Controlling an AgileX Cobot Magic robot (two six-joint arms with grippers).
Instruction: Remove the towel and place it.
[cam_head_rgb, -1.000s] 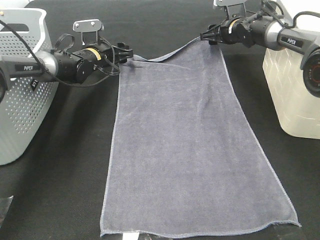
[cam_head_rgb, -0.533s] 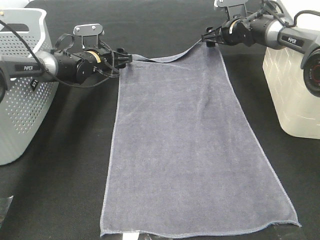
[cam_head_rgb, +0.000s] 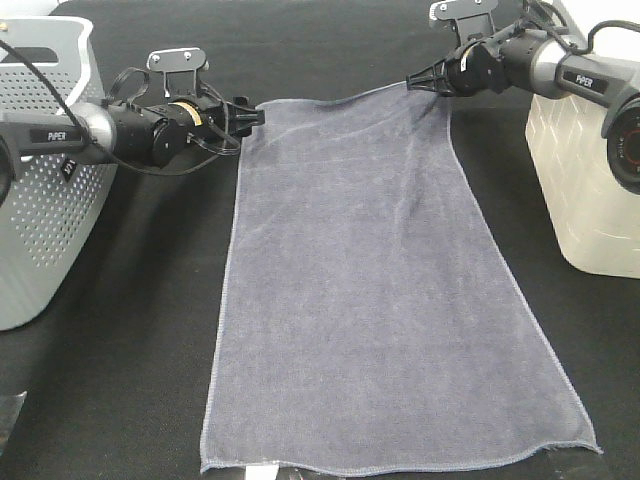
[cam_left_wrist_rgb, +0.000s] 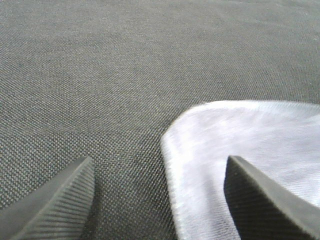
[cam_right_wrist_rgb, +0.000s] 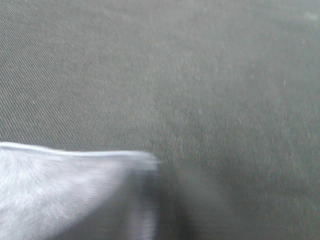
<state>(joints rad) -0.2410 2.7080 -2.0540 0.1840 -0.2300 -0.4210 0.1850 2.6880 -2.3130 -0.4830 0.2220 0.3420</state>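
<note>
The towel (cam_head_rgb: 390, 290) lies spread flat down the middle of the black counter (cam_head_rgb: 130, 400), its near hem at the counter's near edge and its far hem toward the far edge. Well to its left, at the counter's left edge, stands a grey perforated basket (cam_head_rgb: 40, 200); at the right edge stands a pale translucent bin (cam_head_rgb: 585, 190), close beside the towel's long side but apart from it. At the towel's far left corner the left gripper (cam_head_rgb: 252, 115) is low over the cloth; the left wrist view shows its ridged fingers (cam_left_wrist_rgb: 55, 200) spread wide, the corner lying loose between them. At the far right corner is the right gripper (cam_head_rgb: 415, 82); whether it pinches the cloth cannot be told.
</note>
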